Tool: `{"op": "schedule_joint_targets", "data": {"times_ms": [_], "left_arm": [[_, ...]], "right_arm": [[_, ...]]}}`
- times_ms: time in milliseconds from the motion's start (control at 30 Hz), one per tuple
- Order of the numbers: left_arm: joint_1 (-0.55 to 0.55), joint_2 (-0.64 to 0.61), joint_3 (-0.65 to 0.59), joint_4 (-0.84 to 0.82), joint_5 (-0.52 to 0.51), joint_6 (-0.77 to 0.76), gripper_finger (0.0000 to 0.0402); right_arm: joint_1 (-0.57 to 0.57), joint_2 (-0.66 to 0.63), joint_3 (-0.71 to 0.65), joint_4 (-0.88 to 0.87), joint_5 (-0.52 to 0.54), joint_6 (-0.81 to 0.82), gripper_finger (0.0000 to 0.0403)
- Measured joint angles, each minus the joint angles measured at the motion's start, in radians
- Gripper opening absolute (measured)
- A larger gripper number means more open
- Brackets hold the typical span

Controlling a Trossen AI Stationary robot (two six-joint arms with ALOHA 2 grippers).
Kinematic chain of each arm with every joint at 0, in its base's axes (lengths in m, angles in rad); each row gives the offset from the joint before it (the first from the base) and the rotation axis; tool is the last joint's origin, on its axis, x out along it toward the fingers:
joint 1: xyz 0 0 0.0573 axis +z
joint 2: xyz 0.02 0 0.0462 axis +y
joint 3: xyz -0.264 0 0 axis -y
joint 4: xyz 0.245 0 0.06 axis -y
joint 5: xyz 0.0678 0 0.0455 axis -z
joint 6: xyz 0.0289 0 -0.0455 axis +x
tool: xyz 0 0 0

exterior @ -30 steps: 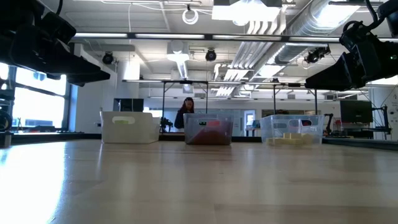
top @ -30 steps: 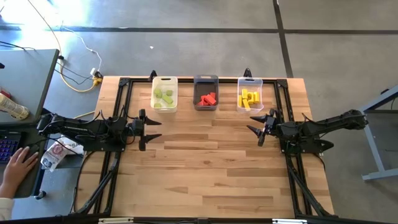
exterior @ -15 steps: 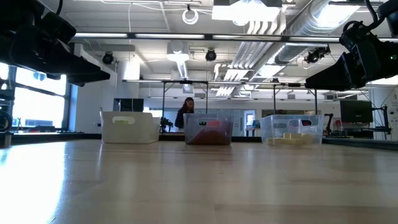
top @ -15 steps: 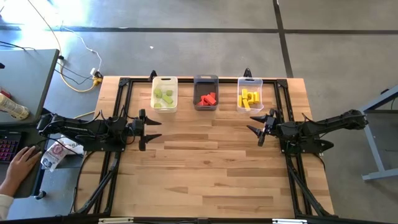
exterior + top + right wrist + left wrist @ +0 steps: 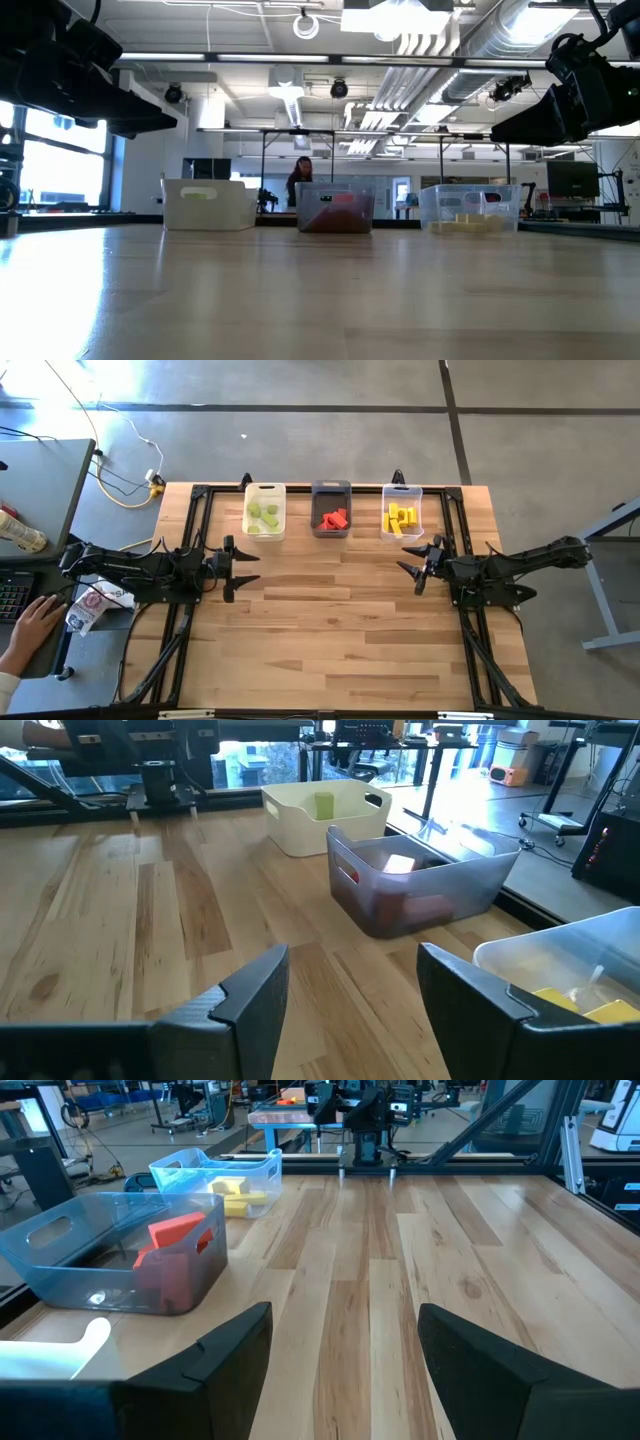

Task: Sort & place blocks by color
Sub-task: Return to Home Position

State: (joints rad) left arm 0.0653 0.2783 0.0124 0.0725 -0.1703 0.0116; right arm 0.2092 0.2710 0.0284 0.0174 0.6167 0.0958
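Observation:
Along the table's far edge stand three bins holding the blocks. The light green blocks (image 5: pixel 264 515) lie in the white bin (image 5: pixel 265 492), the red blocks (image 5: pixel 334 519) in the dark grey bin (image 5: pixel 331 489), the yellow blocks (image 5: pixel 400 519) in the clear bin (image 5: pixel 402 492). My left gripper (image 5: pixel 247 565) hovers open at the table's left side, its fingers pointing toward the right. My right gripper (image 5: pixel 410 564) hovers open at the right side, just in front of the clear bin, pointing left. Neither holds anything.
A black frame (image 5: pixel 200 493) runs along the table's edges. A person's hand (image 5: pixel 30 625) rests beside a keyboard on a desk left of the table. Bare wooden tabletop (image 5: pixel 330 630) lies between the two grippers and toward the near edge.

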Motion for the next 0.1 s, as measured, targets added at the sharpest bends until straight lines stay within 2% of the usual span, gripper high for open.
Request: {"op": "schedule_joint_targets", "data": {"times_ms": [100], "left_arm": [[0.000,0.000,0.000,0.000,0.000,0.000,0.0241]], "right_arm": [[0.000,0.000,0.000,0.000,0.000,0.000,0.0209]]}}
